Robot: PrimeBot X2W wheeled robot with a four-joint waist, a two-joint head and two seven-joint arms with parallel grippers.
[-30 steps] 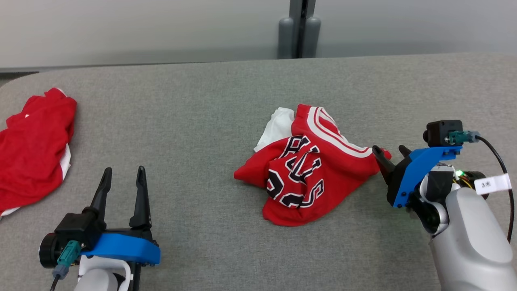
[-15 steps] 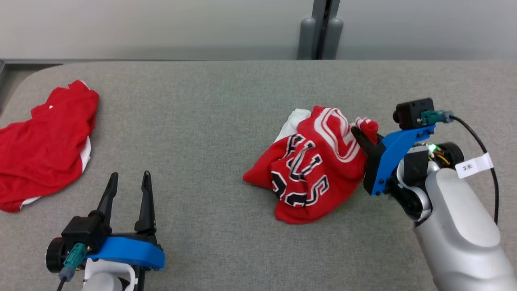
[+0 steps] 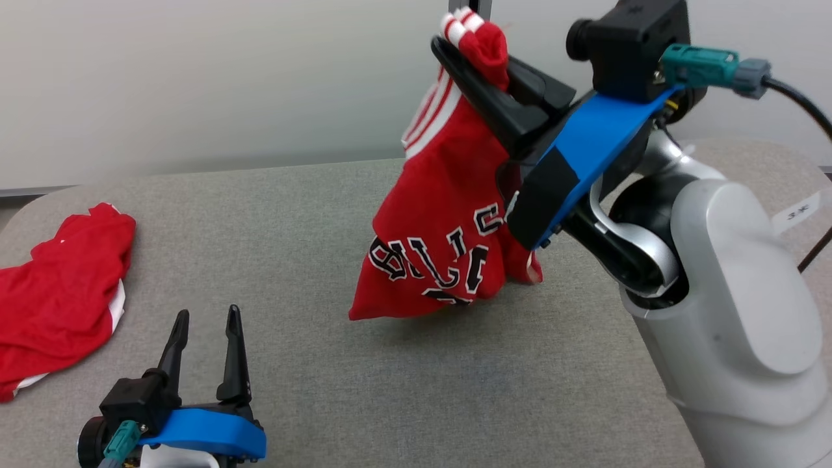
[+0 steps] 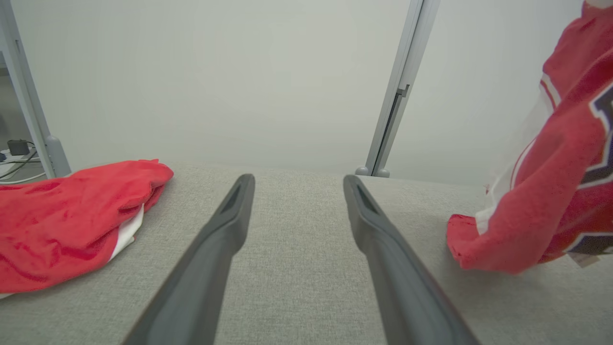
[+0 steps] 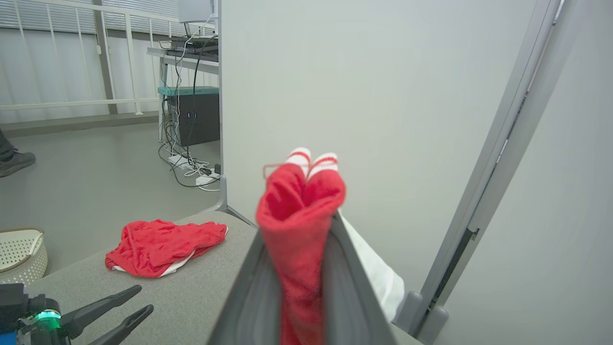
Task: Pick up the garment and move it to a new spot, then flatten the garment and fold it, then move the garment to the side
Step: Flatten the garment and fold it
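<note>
A red garment (image 3: 442,221) with black-and-white lettering and white stripes hangs from my right gripper (image 3: 471,49), which is shut on its striped edge high above the grey table (image 3: 312,214). Its lower corner hangs just above, or brushes, the table. In the right wrist view the red cloth (image 5: 299,225) bulges up between the two closed fingers. The left wrist view has the hanging garment (image 4: 550,182) at the right edge. My left gripper (image 3: 205,318) rests open at the lower left, nothing between its fingers (image 4: 225,225).
A second red garment (image 3: 55,299) lies crumpled at the table's left end, also in the left wrist view (image 4: 67,211) and right wrist view (image 5: 163,247). A grey partition post (image 4: 395,91) stands behind the table. A white basket (image 5: 19,254) sits on the floor.
My right gripper closed on the garment's edge and lifted it off the table, so it now hangs unrolled. The head camera shifted. The left gripper stayed open in place.
</note>
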